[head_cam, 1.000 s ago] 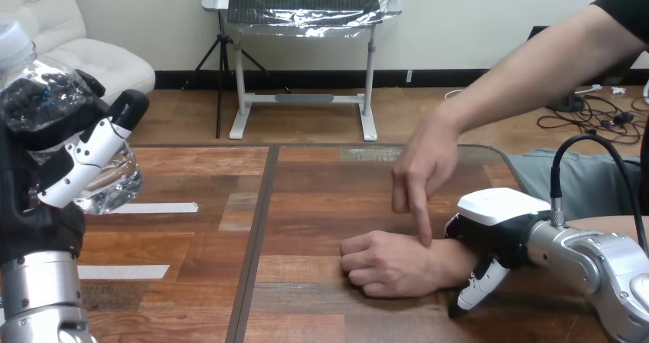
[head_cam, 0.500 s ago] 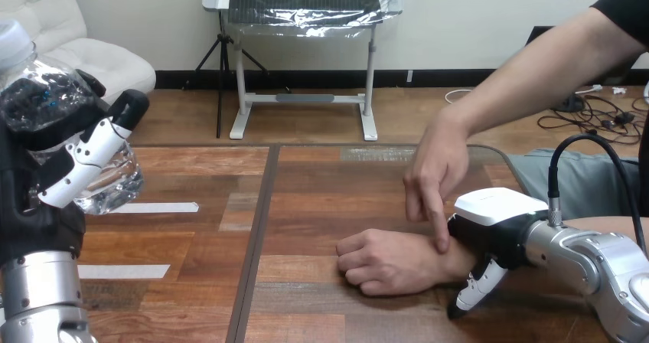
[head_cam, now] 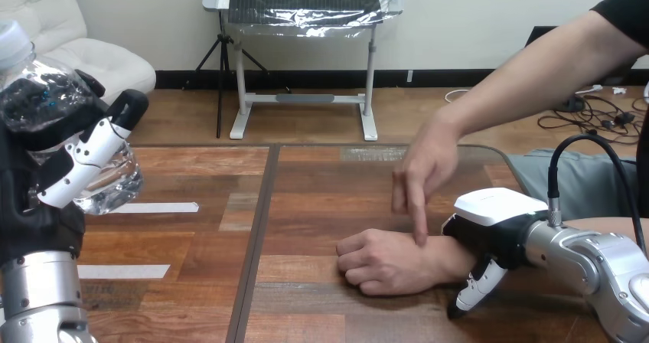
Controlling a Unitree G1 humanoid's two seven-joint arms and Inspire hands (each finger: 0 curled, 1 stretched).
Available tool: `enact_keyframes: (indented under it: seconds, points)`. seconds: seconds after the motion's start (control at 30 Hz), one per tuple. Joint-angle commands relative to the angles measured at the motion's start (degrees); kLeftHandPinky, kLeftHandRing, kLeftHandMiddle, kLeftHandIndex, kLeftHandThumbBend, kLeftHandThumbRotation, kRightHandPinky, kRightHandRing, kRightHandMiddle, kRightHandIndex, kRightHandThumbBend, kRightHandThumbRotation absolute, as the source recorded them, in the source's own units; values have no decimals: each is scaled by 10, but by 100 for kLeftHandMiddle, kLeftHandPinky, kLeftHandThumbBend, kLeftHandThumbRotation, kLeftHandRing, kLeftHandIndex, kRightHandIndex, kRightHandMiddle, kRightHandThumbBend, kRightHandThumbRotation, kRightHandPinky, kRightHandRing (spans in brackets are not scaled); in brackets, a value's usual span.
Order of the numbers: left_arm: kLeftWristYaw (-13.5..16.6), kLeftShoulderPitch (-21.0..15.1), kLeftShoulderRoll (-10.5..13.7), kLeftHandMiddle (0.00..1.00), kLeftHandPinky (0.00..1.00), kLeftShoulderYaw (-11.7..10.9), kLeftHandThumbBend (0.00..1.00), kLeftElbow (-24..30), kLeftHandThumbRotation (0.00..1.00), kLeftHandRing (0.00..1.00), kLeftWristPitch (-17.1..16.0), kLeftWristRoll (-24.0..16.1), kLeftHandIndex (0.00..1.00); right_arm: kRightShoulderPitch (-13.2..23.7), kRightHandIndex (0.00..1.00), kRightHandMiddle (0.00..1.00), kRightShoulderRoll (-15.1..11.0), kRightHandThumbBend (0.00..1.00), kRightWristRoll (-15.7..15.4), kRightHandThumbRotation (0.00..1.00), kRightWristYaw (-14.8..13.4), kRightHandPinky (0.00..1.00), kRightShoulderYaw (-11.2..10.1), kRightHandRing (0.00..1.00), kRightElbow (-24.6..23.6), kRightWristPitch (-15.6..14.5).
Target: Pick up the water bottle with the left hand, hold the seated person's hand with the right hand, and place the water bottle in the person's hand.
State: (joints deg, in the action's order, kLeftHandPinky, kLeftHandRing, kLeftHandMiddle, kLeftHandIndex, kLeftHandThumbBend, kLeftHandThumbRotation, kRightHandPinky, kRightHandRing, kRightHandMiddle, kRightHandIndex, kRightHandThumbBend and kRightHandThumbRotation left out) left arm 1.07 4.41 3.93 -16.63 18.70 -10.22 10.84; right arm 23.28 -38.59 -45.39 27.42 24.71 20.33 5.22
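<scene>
L hand (head_cam: 46, 151): my fingers wrapped on water bottle (head_cam: 115, 184), clear crinkly plastic, unmoved.
R hand (head_cam: 497, 222): fingers curled round person's wrist (head_cam: 444, 255).
Change: pointing hand (head_cam: 428, 167) shifted fingertip fistward, still on wrist.

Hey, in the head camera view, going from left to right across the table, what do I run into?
Left hand curled round the water bottle → white tape strip → the person's fist resting on the table → right hand over that fist's wrist.
</scene>
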Motion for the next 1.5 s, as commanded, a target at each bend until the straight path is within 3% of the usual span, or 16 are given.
enact_keyframes:
  seconds: [0.0, 1.03, 1.27, 1.47]
  points:
    - [-6, -27, 10, 27, 16, 4, 31, 25, 0, 21, -7, 3, 34, -32, 67, 67, 11, 94, 6, 35, 7, 43, 19, 60, 16, 5]
    - [-2, -22, 5, 27, 16, 7, 30, 28, 0, 21, -7, -6, 34, -23, 69, 69, 1, 92, -6, 36, 21, 46, 21, 62, 18, -8]
    - [-5, -20, 4, 27, 16, 5, 31, 29, 0, 21, -5, 4, 34, -21, 68, 68, -3, 92, 4, 34, 17, 47, 10, 62, 23, -7]
    - [-1, -20, 7, 27, 16, 5, 30, 28, 0, 21, -7, -6, 34, -19, 66, 62, -2, 92, 16, 30, 23, 42, 1, 55, 27, -12]
